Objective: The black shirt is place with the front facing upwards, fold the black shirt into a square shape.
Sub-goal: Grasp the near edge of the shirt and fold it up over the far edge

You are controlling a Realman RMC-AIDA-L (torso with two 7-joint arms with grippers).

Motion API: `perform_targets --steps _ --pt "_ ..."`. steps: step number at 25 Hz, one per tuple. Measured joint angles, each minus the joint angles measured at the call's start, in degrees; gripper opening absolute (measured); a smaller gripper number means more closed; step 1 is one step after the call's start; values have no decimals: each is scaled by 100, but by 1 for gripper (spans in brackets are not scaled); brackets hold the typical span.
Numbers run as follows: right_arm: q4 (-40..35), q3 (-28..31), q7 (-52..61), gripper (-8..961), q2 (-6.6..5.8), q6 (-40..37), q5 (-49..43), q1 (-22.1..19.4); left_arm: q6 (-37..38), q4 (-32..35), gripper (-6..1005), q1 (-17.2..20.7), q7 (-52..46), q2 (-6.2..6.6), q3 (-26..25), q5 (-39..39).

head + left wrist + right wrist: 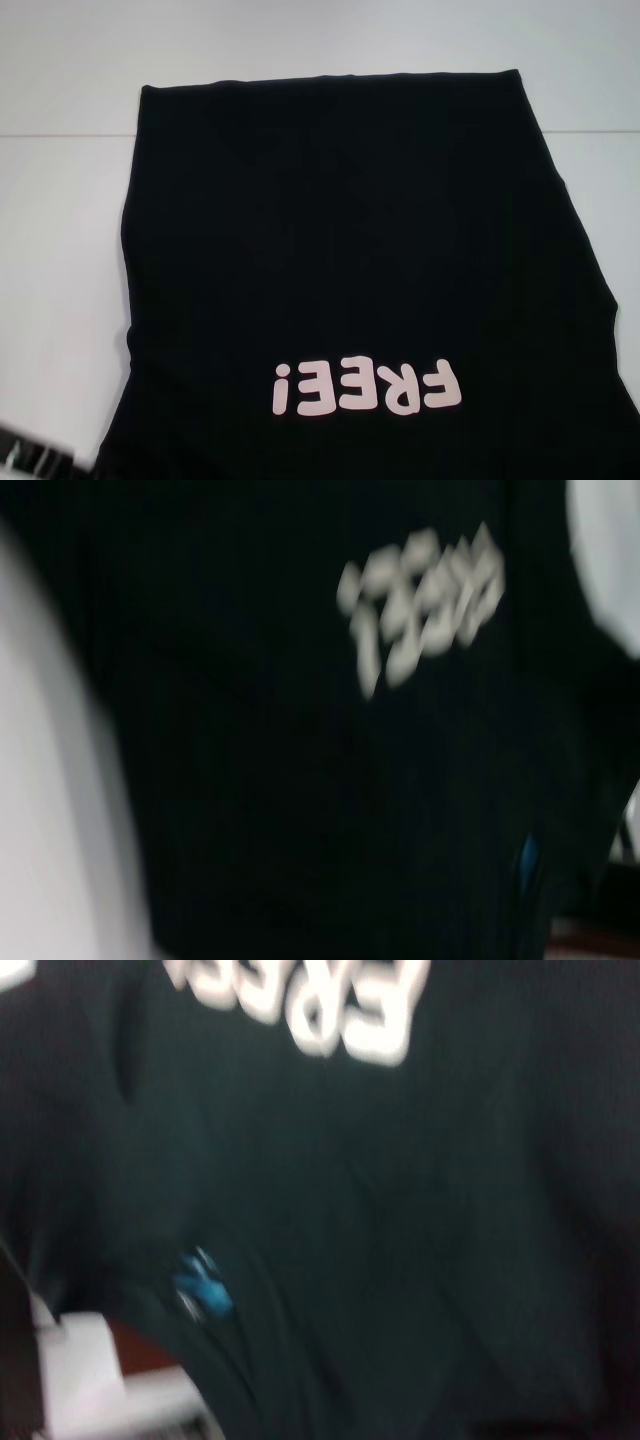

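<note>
Black shirt [350, 260] lies on the white surface [60, 230] with its near end held up, front up, w/ the "FREE!" lettering [365, 388] at the near end and the hem far. Small blue patch on the shirt shows up close. Neither gripper's fingers can be made out, so can't tell the fingers' state.

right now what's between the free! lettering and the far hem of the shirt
Only plain black fabric of the black shirt: nothing rests between the FREE! lettering and the far hem, as the head view shows.
</note>
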Motion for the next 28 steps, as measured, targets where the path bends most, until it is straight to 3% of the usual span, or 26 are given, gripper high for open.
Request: perform_targets --steps 4,7,8,11,16,18,21,22,28 --pt "94 951 33 62 -91 138 725 -95 -150 -4 134 -192 -27 109 -602 -419" --pt "311 1564 97 64 -177 418 1375 -144 -721 -124 136 -367 -187 197 -932 -775" --pt "393 1673 98 64 -192 565 1618 -163 -1250 -271 136 -469 -283 256 -1024 -1076" --pt "609 1806 26 66 -182 1236 2298 -229 -1787 -402 138 -524 -310 266 -1041 -1387" --pt "1195 1824 -647 69 60 2644 3475 -361 -3146 -689 142 -451 -120 125 -1048 -2442" --pt "1425 1827 -948 70 166 3190 3860 -397 -3362 -766 143 -430 -36 89 -1047 -2645" --pt "1561 1831 -1401 72 369 3811 4336 -469 -4231 -1013 145 -348 385 -117 -1050 -3371" --pt "1576 1832 -1677 73 507 4175 4673 -538 -4378 -1047 145 -326 463 -165 -1049 -3505" --pt "1748 1815 -2243 77 669 4764 5168 -546 -5068 -1280 149 -312 854 -310 -1017 -4030"
